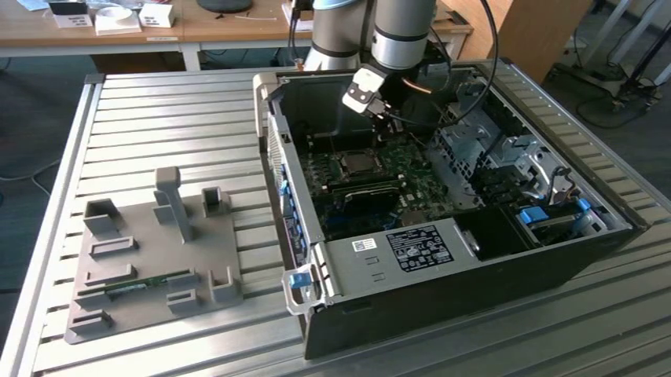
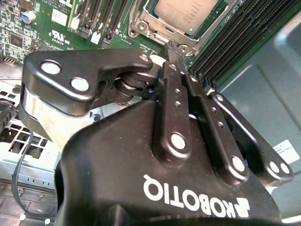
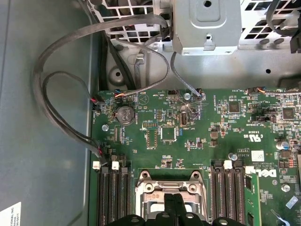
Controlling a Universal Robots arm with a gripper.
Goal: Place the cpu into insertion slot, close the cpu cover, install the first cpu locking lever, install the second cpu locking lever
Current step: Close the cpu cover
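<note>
A: Exterior view first, quick. Where's the hand?
B: The arm (image 1: 404,23) comes in at 12 o'clock. The gripper (image 1: 388,119) hangs inside the open computer case (image 1: 419,298), which sits on the slatted table (image 1: 178,118). The insertion slot (image 1: 357,163) is on the green motherboard (image 1: 414,184), near the gripper, about 7 o'clock from it. A grey fixture tray (image 1: 210,236) lies at 8 o'clock in this view, apart from the case.
A: Fingers?
B: Can't call it from there. In the second wrist view the gripper (image 2: 174,47) is closed. The two black fingers (image 2: 171,94) are pressed tip to tip with nothing seen between them. The tips are right at the edge of the cpu cover (image 2: 157,34); touching or just above, can't tell.
A: Chip?
B: The cpu (image 2: 187,13) sits in the slot, its silvery top showing through the cover's window. The cover looks flat down around it. Black memory slots (image 2: 230,44) run just beside the socket.
A: First wrist view?
B: Gripper (image 3: 171,203) again, tips together over the insertion slot (image 3: 146,187), whose silvery rim sits between two banks of memory slots (image 3: 113,197). The motherboard (image 3: 155,136) carries a coin cell (image 3: 124,113), and grey cables (image 3: 51,94) loop from the board's edge along the case wall. Levers: can't tell if locked.
</note>
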